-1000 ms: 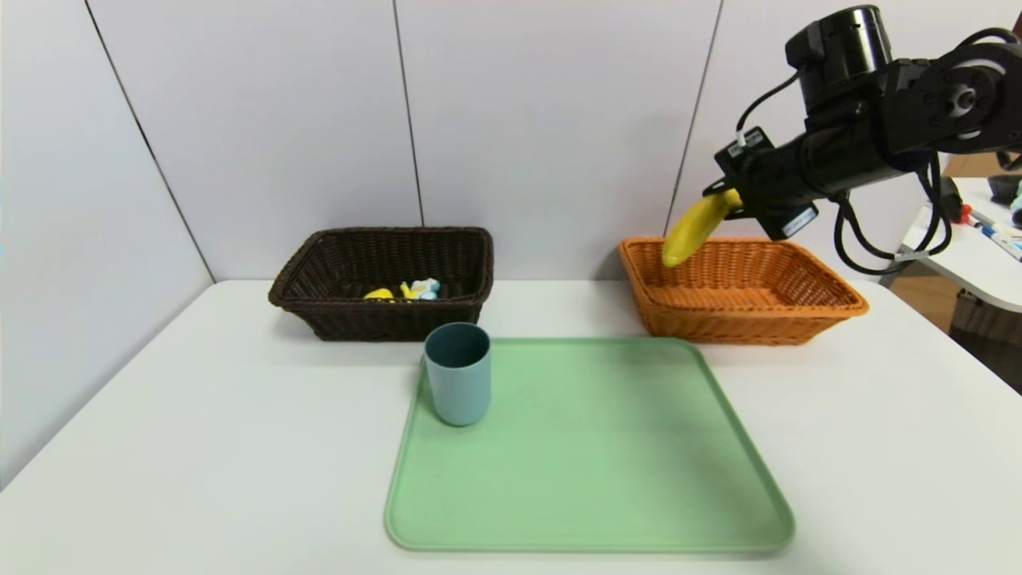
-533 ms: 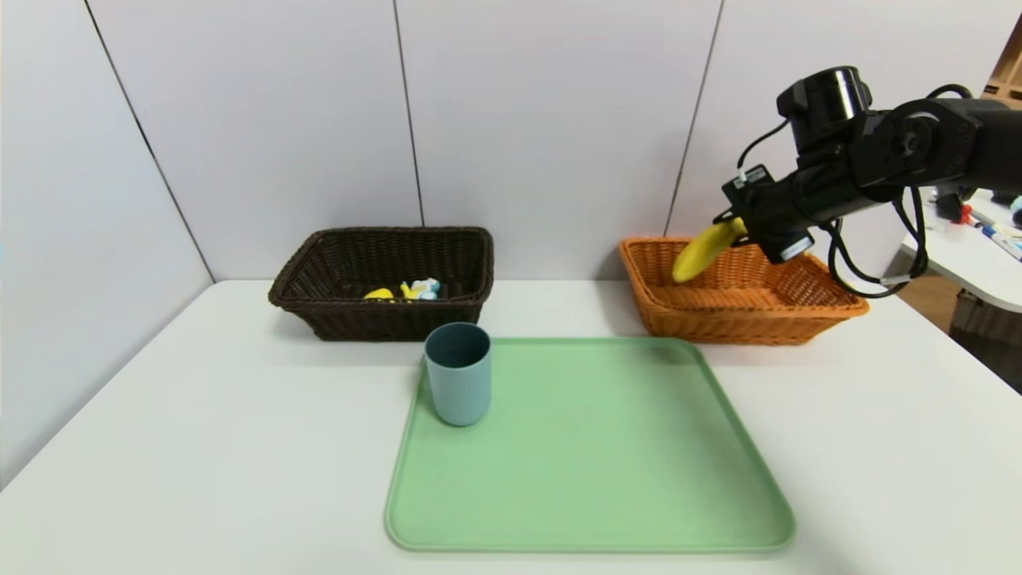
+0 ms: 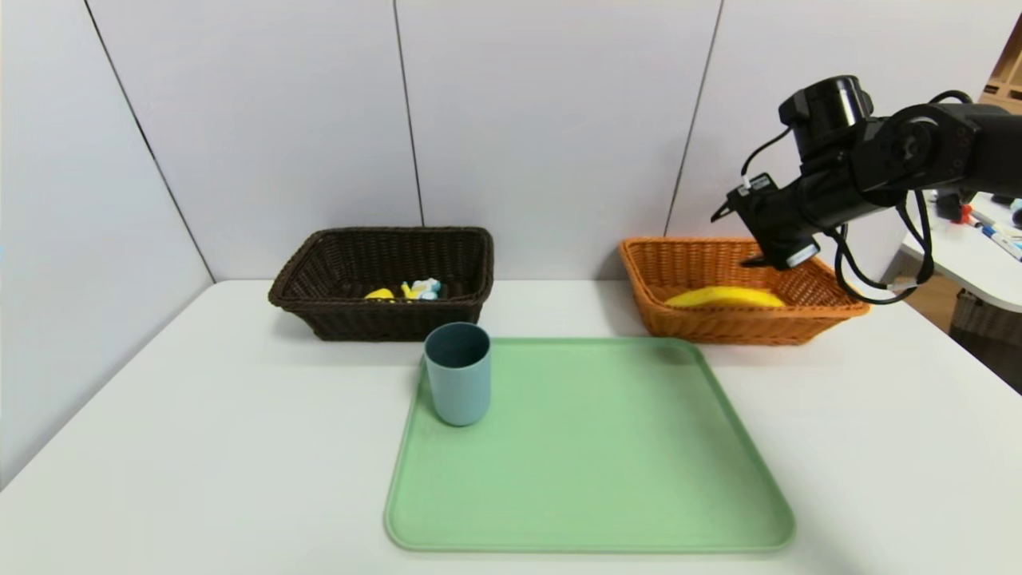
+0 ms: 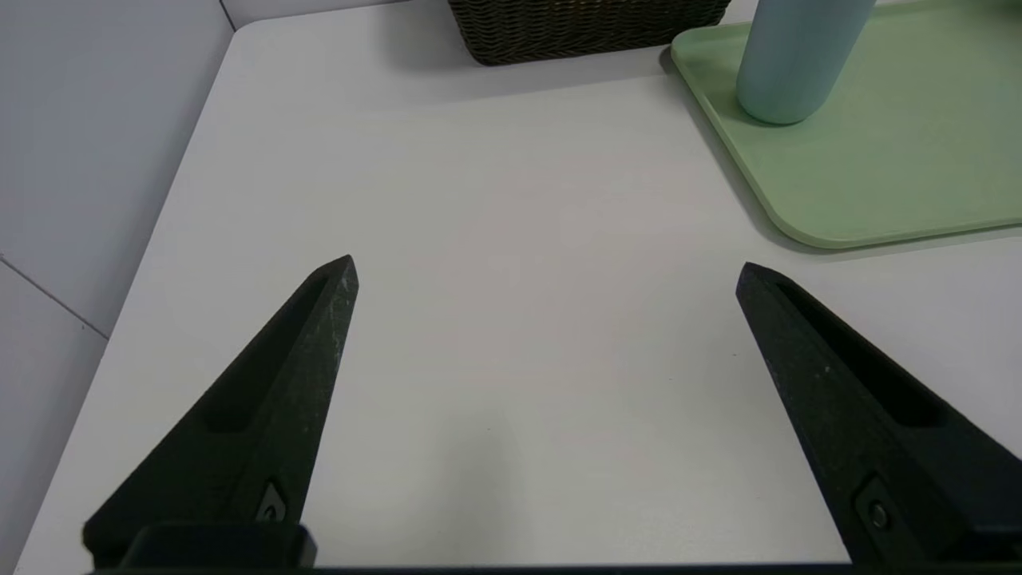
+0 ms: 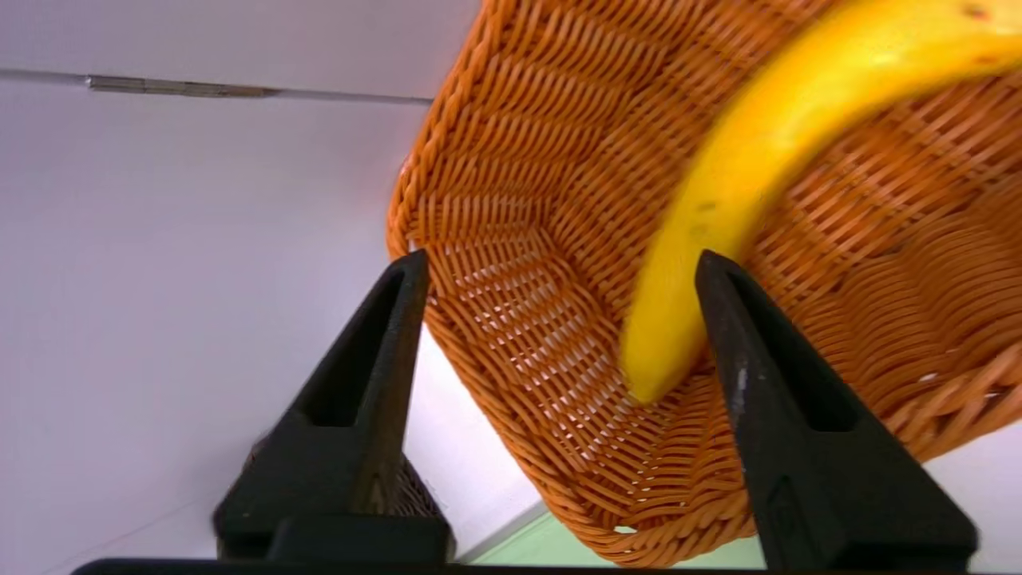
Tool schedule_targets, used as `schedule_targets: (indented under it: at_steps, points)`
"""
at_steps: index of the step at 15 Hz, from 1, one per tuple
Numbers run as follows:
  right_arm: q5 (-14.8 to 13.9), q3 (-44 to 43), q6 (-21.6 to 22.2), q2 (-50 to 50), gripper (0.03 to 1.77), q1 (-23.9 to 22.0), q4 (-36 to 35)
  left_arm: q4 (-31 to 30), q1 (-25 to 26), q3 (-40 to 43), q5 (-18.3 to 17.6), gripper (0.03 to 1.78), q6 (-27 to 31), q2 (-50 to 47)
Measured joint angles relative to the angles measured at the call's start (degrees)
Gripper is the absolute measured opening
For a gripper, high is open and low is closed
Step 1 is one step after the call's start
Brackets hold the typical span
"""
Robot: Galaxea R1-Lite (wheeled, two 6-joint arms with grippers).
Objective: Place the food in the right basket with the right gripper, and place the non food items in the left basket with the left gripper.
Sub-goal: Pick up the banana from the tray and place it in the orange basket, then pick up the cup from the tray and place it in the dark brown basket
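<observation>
A yellow banana (image 3: pixel 725 297) lies inside the orange right basket (image 3: pixel 734 326); in the right wrist view the banana (image 5: pixel 766 136) rests on the basket's (image 5: pixel 519 160) weave, free of the fingers. My right gripper (image 3: pixel 742 239) hovers open just above that basket (image 5: pixel 559 263), with nothing between its fingers. The dark brown left basket (image 3: pixel 383 319) holds small yellow and white-blue items (image 3: pixel 403 291). A blue cup (image 3: pixel 457 373) stands upright on the green tray's (image 3: pixel 591 463) far left corner. My left gripper (image 4: pixel 547 267) is open and empty over bare table, out of the head view.
The cup (image 4: pixel 798 56) and the tray's corner (image 4: pixel 918 160) lie ahead of the left gripper, with the dark basket's (image 4: pixel 591 32) front wall beyond them. Grey wall panels close the table's back and left. A second table with clutter (image 3: pixel 990 231) stands at far right.
The right arm lowered the banana into the orange basket, then its fingers opened and the banana dropped flat onto the basket floor. The left gripper has not moved.
</observation>
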Motion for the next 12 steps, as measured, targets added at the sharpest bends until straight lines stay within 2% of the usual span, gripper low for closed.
schedule_targets:
  at_steps: [2,6,8,9,12]
  points:
    - [-0.44,0.00,-1.74,-0.15,1.31,0.00,4.07,0.00,0.00,-0.07,0.02,1.69,-0.01,0.00]
    - [-0.94,0.00,-9.48,-1.46,1.46,0.91,8.23,-0.06,0.00,-0.33,-0.09,1.69,0.02,0.04]
    - [-1.94,0.00,-16.06,-3.36,1.52,1.66,8.77,-0.11,0.00,-0.44,-0.17,1.69,0.16,0.06]
    - [-3.61,0.00,-19.85,-4.30,1.54,2.01,9.07,-0.20,0.00,-0.49,-0.50,1.69,0.18,0.12]
    - [-11.00,1.07,-32.43,-7.69,1.60,2.84,9.31,-0.45,0.00,-0.99,-1.66,1.69,0.29,0.98]
